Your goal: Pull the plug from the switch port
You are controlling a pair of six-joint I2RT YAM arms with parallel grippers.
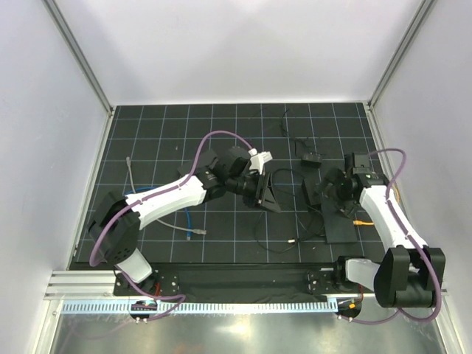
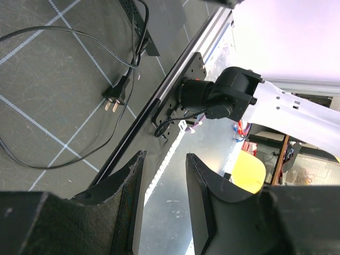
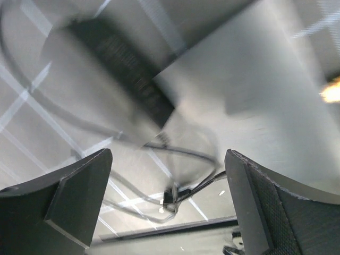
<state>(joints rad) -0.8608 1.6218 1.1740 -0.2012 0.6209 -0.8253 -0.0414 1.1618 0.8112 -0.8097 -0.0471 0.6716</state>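
Observation:
A flat black switch [image 1: 341,227] lies on the mat at the right, with an orange plug [image 1: 361,220] at its right edge. My right gripper [image 1: 332,193] hovers just above the switch's far end, open wide with nothing between its fingers [image 3: 79,186]. The right wrist view is blurred: it shows a grey slab [image 3: 255,79], a dark ribbed block [image 3: 122,69] and an orange smear [image 3: 332,93] at the right border. My left gripper [image 1: 264,193] sits mid-mat, left of the switch, tilted toward the near edge. Its jaws stand apart, empty [image 2: 164,156].
A black power cable with a two-prong plug [image 2: 112,101] loops over the mat near the front rail [image 1: 243,276]. A blue cable [image 1: 193,225] and a grey cable [image 1: 131,173] lie at the left. Small black parts [image 1: 310,157] sit toward the back.

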